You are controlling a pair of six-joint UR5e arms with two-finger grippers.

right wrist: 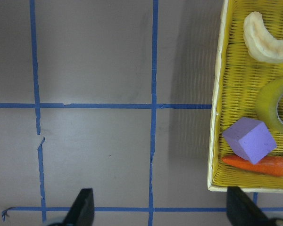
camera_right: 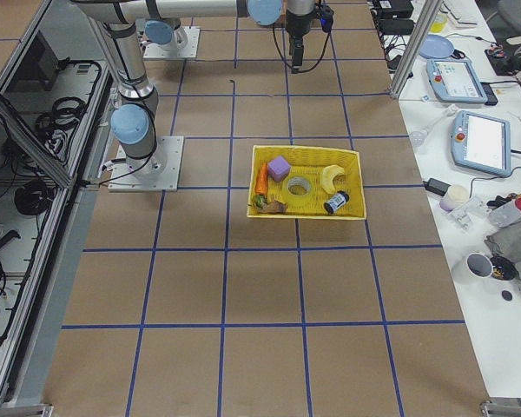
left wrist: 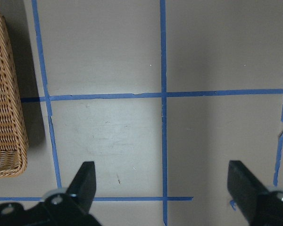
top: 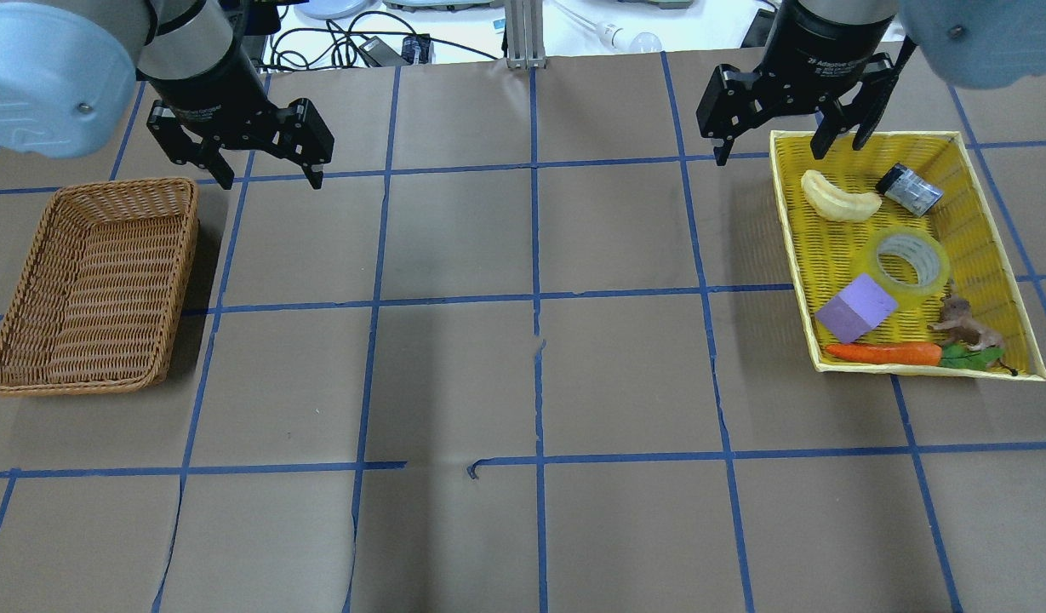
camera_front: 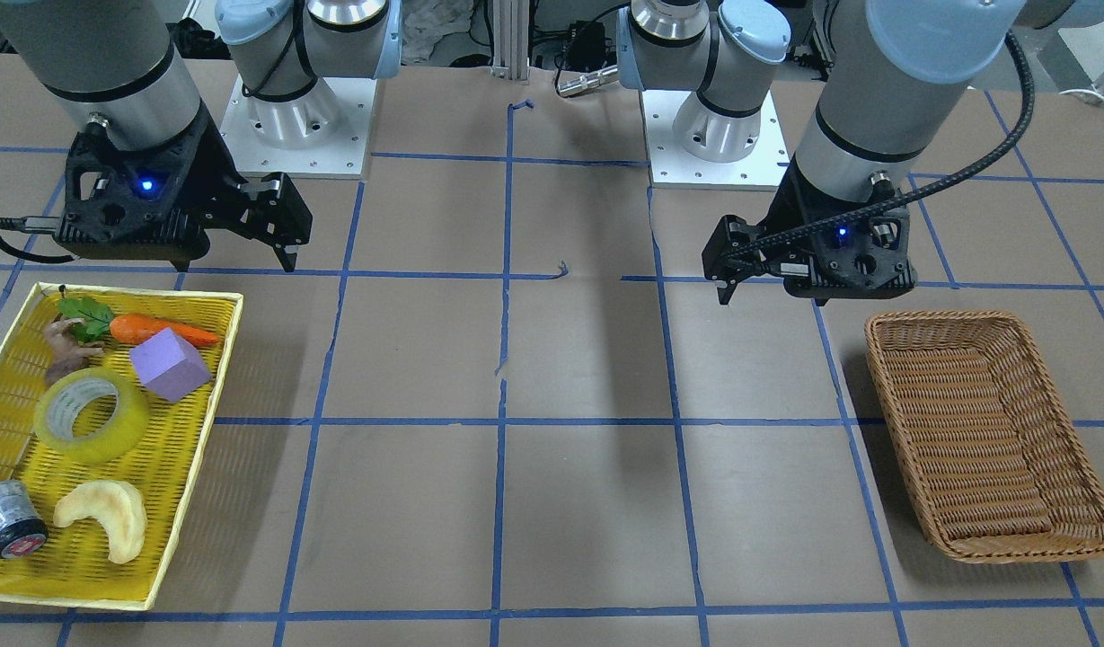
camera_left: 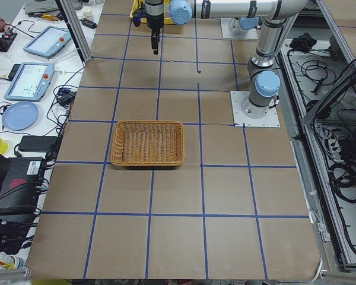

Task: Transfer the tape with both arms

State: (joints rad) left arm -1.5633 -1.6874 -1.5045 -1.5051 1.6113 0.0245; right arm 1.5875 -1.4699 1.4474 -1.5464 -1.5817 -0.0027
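The tape (top: 910, 285) is a yellowish translucent roll lying flat in the yellow tray (top: 795, 255), between a purple block and a grey can. It also shows in the front view (camera_front: 125, 431), the right side view (camera_right: 288, 193) and, cut off at the edge, the right wrist view (right wrist: 276, 101). My right gripper (top: 769, 157) is open and empty, and hovers over the tray's far inner corner, apart from the tape; it also shows in the front view (camera_front: 237, 265) and its own wrist view (right wrist: 160, 212). My left gripper (top: 271, 181) is open and empty above the table beside the wicker basket (top: 88, 281); it also shows in the front view (camera_front: 772, 296) and its own wrist view (left wrist: 162, 188).
The tray also holds a purple block (top: 854, 308), a carrot (top: 884, 353), a pale banana-shaped piece (top: 837, 197), a grey can (top: 910, 189) and a small brown figure (top: 965, 323). The wicker basket (camera_front: 992, 431) has nothing in it. Brown table with blue tape grid lies between them.
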